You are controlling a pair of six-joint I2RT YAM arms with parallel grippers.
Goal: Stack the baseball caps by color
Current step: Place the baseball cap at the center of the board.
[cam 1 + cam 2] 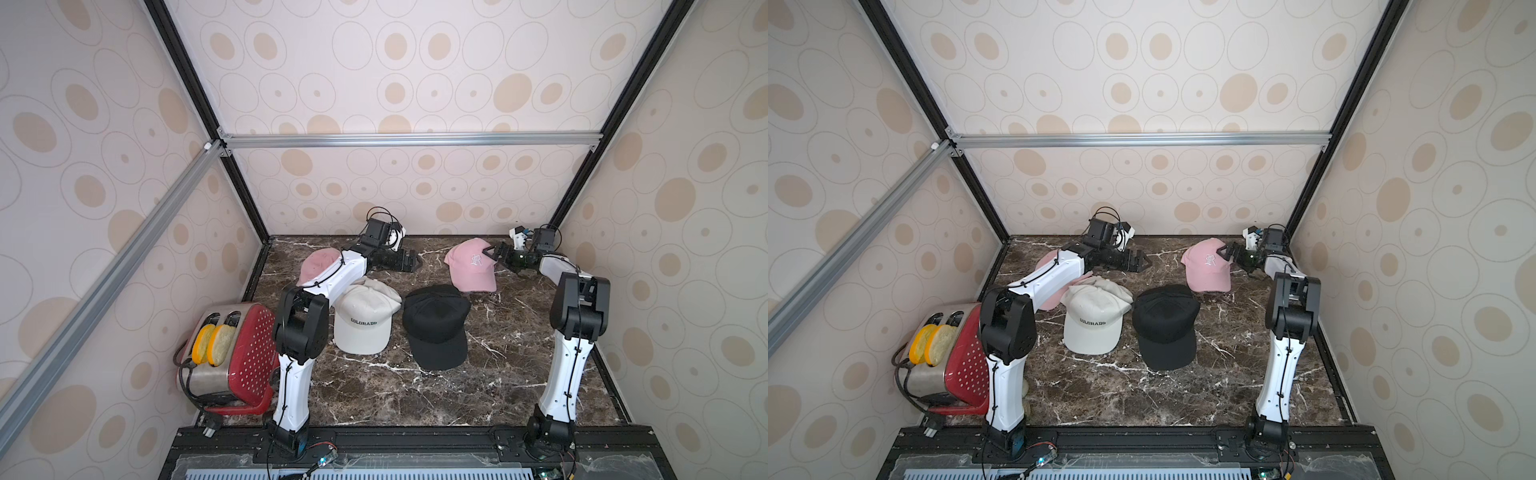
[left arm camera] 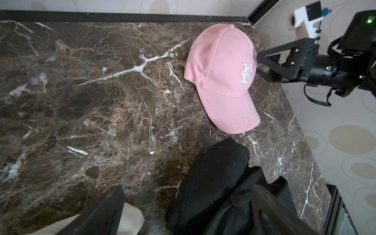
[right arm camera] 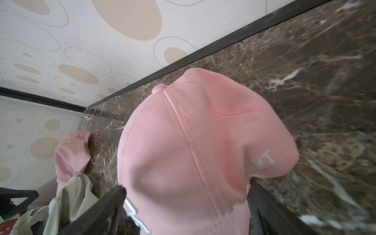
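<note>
The white caps (image 1: pixel 363 324) and black caps (image 1: pixel 436 324) are looking piled by colour, both lying on the counter (image 1: pixel 374 395) nearer the arm bases than either hand. The pinks are lying well apart. The right hand (image 1: pixel 492 254), spread wide, is straddling the lettered pink cap (image 1: pixel 471 266) without gripping it. The other pink cap (image 1: pixel 318 262) is lying to the left of the left hand (image 1: pixel 411 263), which is hovering wide and empty.

We see the left arm (image 1: pixel 332 275) hiding most of the far pink cap (image 1: pixel 314 264); we cannot count the black caps (image 1: pixel 436 324) in their pile.
</note>
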